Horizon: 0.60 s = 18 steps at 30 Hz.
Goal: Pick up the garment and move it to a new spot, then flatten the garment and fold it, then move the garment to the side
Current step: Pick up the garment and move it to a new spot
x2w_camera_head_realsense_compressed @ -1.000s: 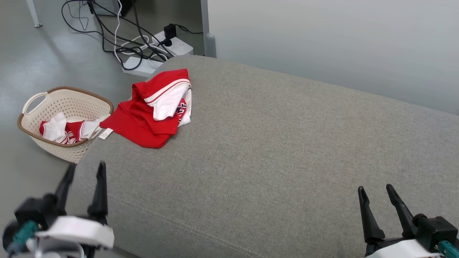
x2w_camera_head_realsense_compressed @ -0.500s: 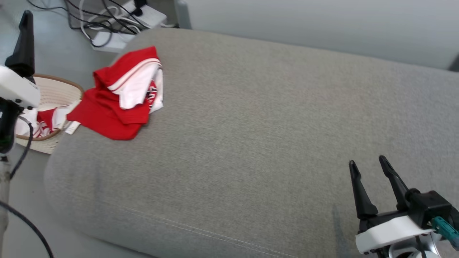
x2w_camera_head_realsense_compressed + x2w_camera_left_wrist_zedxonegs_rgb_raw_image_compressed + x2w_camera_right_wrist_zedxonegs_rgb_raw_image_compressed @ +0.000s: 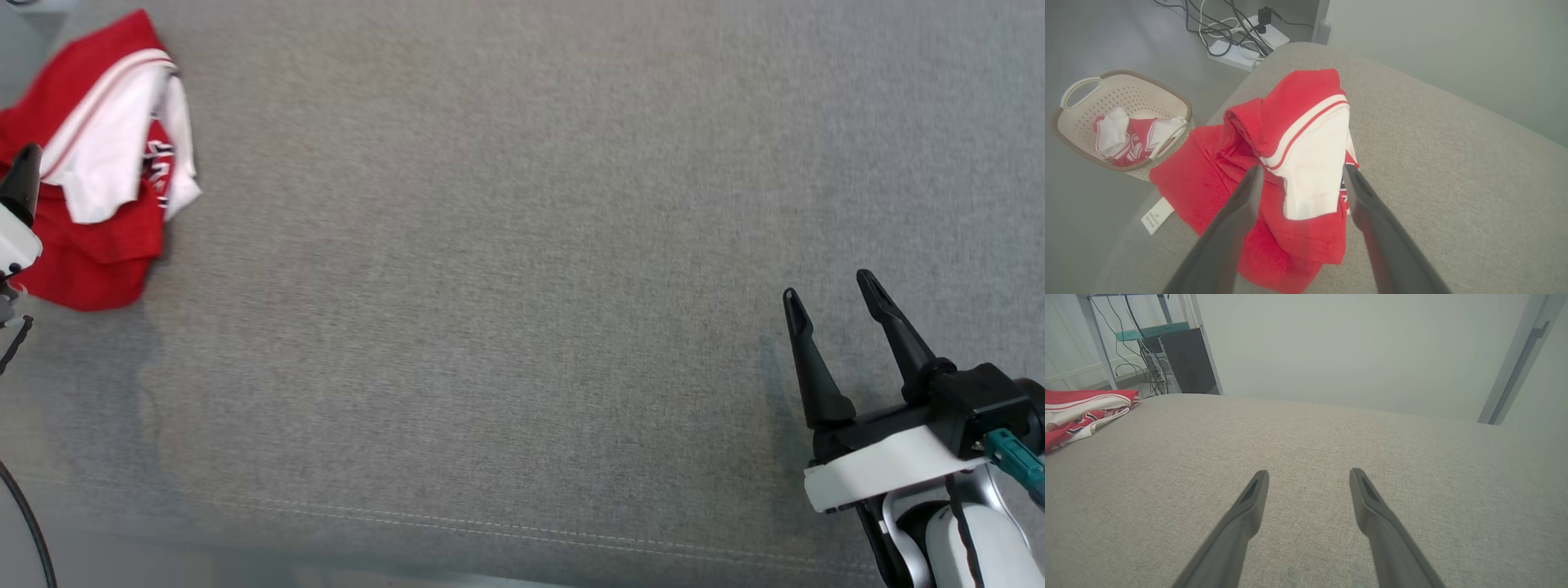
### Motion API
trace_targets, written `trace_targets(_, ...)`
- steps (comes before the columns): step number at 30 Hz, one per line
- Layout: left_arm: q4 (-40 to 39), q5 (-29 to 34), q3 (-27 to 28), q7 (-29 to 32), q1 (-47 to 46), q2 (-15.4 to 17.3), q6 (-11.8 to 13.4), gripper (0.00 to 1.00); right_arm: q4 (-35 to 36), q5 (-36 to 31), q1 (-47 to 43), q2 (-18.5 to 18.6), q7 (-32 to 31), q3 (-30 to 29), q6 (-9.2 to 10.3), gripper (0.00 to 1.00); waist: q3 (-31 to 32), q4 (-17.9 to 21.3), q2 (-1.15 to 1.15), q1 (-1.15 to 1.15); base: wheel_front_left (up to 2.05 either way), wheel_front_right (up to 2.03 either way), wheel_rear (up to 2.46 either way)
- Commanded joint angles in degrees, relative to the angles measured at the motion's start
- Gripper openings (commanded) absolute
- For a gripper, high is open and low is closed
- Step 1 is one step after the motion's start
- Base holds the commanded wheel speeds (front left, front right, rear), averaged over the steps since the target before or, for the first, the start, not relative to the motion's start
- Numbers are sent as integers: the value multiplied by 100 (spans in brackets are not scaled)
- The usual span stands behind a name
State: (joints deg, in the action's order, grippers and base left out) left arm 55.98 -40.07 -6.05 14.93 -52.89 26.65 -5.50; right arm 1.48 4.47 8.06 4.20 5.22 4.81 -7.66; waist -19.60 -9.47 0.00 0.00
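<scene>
left wrist view: red and white garment [image 3: 1298, 163] bunched in a heap at the corner of the grey sofa [image 3: 1453, 183], close to the edge, with its white label [image 3: 1156, 214] poking out toward the floor. just beyond that edge, a basket [image 3: 1186, 108] on the floor holding more red and white clothes [image 3: 1126, 139]. left hand [image 3: 1303, 168] hovering over the heap, 2 fingers spread wide to either side of the white panel, gripping nothing; probably aimed there because the raised top folds give the easiest pinch. cannot tell whether the fingertips touch the cloth.

head view: right hand [image 3: 828, 286] low over bare sofa, well apart from the garment, 2 fingers apart and empty; likely parked there to leave the middle free as the new spot and to be ready for the flattening.

judged stage: very start, pickup not yet made. worth gripping several layers at once, since a single loose fold could slip out or drag the heap off the edge.
</scene>
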Motion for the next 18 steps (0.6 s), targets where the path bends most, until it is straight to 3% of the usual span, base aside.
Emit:
trace_targets(1, -27, -83, 178, 43, -251, 384, -32, 100, 213, -61, 119, 31, -17, 165, 17, 100, -385, 254, 0, 0, 0, 0, 0)
trace_targets(10, 561, -171, 162, 227, -481, 369, 54, 100, 455, -146, 300, 172, -140, 228, 17, 100, -926, 333, 0, 0, 0, 0, 0)
trace_targets(12, 624, -182, 172, 199, -505, 398, 68, 73, 471, -144, 332, 189, -139, 238, 17, 100, -968, 357, 0, 0, 0, 0, 0)
trace_targets(13, 647, -191, 188, 145, -523, 424, 67, 13, 476, -142, 344, 193, -138, 242, 17, 100, -986, 370, 0, 0, 0, 0, 0)
trace_targets(14, 693, -193, 189, 138, -534, 440, 74, 0, 478, -144, 352, 197, -138, 234, 17, 100, -1003, 380, 0, 0, 0, 0, 0)
trace_targets(18, 740, -128, 155, -106, -625, 525, 78, 0, 469, -138, 343, 181, -129, 157, 17, 100, -1023, 384, 0, 0, 0, 0, 0)
